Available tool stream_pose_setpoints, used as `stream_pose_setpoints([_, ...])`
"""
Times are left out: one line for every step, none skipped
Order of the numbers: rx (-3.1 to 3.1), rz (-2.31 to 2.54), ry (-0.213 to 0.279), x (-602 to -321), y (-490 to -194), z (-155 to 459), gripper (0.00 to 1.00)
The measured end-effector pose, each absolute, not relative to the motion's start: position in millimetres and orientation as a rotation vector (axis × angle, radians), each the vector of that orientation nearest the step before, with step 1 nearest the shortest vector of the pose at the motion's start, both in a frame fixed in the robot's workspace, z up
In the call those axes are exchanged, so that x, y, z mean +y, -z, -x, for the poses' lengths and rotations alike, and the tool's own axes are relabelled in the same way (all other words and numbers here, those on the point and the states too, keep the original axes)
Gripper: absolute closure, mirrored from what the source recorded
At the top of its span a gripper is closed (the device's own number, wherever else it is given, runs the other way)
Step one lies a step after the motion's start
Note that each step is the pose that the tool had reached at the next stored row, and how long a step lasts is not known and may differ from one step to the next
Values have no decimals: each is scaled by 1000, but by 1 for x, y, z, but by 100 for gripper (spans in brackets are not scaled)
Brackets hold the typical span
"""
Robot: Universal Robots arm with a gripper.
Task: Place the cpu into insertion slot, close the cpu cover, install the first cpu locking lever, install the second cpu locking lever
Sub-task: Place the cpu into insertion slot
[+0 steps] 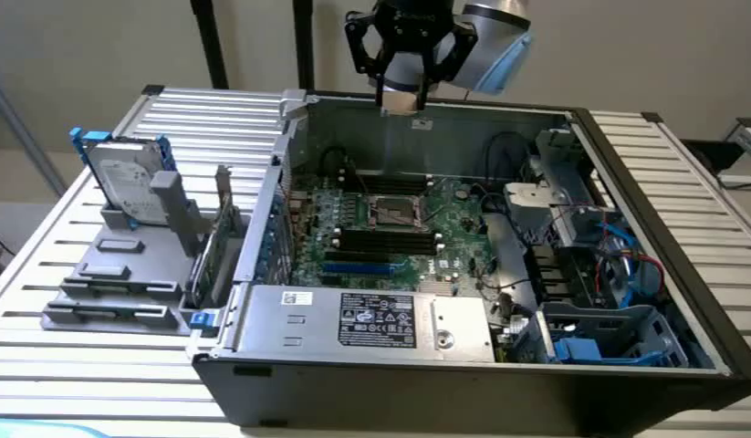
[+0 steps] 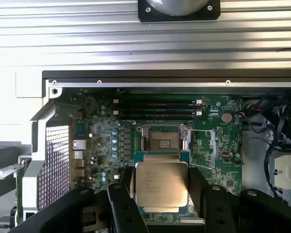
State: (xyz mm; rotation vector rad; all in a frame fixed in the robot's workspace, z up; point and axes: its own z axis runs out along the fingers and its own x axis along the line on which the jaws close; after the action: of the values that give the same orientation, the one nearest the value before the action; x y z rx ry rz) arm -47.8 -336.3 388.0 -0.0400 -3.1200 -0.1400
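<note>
My gripper [image 1: 400, 91] hangs high above the back wall of the open computer case [image 1: 667, 246] and is shut on the cpu [image 1: 401, 100], which shows as a small pale square between the black fingers. The wrist view looks down on the cpu's [image 2: 161, 187] silvery top, held by its two side edges in my gripper [image 2: 161, 194]. Below it and farther into the case, the insertion slot [image 2: 162, 139] lies uncovered on the green board, a black square with a silvery rim. The cpu cover [image 2: 204, 144] stands swung open beside the insertion slot [image 1: 397, 212].
A grey power supply box [image 1: 363, 315] fills the case's near side. Long black memory slots [image 1: 375, 242] run beside the socket. Cables and blue drive bays [image 1: 619, 265] crowd the exterior view's right. A hard drive [image 1: 126, 178] in a stand sits on the slatted table [image 1: 58, 365].
</note>
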Motion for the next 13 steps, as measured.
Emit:
stream_pose_setpoints([-3120, 40, 140, -336, -388, 48, 45])
stream_pose_setpoints([-3120, 40, 140, -336, -388, 48, 45])
stream_pose_setpoints([-3120, 40, 140, -336, -388, 48, 45])
stream_pose_setpoints([-3120, 40, 140, -336, -388, 48, 45])
stream_pose_setpoints([-3120, 40, 140, -336, -388, 48, 45])
stream_pose_setpoints([-3120, 40, 140, -336, -388, 48, 45])
stream_pose_setpoints([-3120, 40, 140, -336, -388, 48, 45])
stream_pose_setpoints([-3120, 40, 140, -336, -388, 48, 45])
stream_pose_setpoints([-3120, 40, 140, -336, -388, 48, 45])
stream_pose_setpoints([-3120, 40, 140, -336, -388, 48, 45])
stream_pose_setpoints([-3120, 40, 140, -336, -388, 48, 45])
stream_pose_setpoints([-3120, 40, 140, -336, -388, 48, 45])
stream_pose_setpoints([-3120, 40, 140, -336, -388, 48, 45])
